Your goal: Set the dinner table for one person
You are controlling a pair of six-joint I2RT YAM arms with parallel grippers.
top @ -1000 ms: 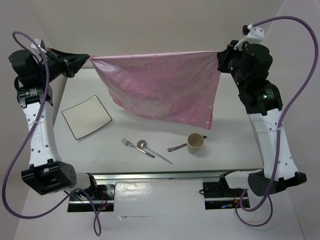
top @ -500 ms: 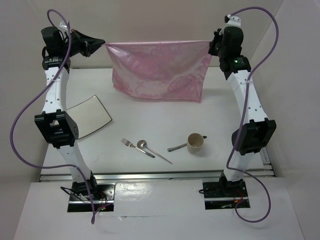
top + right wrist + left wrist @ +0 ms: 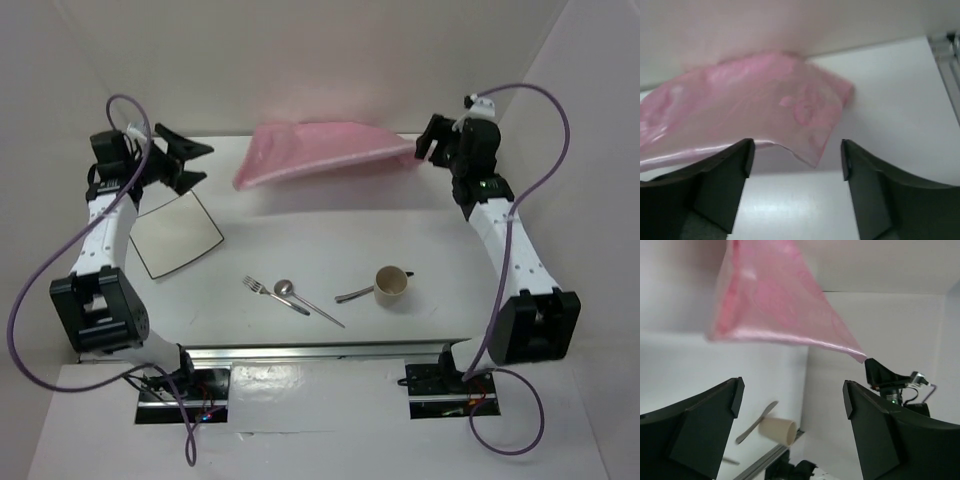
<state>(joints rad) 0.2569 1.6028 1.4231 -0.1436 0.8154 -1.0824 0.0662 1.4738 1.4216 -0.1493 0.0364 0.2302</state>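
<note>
The shiny pink cloth (image 3: 325,150) hangs loose and billowed just above the far part of the dinner table (image 3: 400,220), with neither gripper holding it. My left gripper (image 3: 205,163) stands open to the cloth's left, apart from it. In the left wrist view the cloth (image 3: 775,305) floats beyond the wide jaws of the left gripper (image 3: 792,390). My right gripper (image 3: 424,146) is open at the cloth's right corner. In the right wrist view that corner of the cloth (image 3: 815,150) droops free between the jaws of the right gripper (image 3: 797,150).
A white square plate (image 3: 175,235) lies at the left, under the left arm. Near the front lie a fork (image 3: 258,288), a spoon (image 3: 285,292) and a knife (image 3: 352,295) beside a beige cup (image 3: 391,285). A metal rail (image 3: 320,350) runs along the near edge.
Both grippers have opened and let go of the cloth, which was stretched upright between them and now sinks toward the far tabletop. Both arms have dropped lower.
</note>
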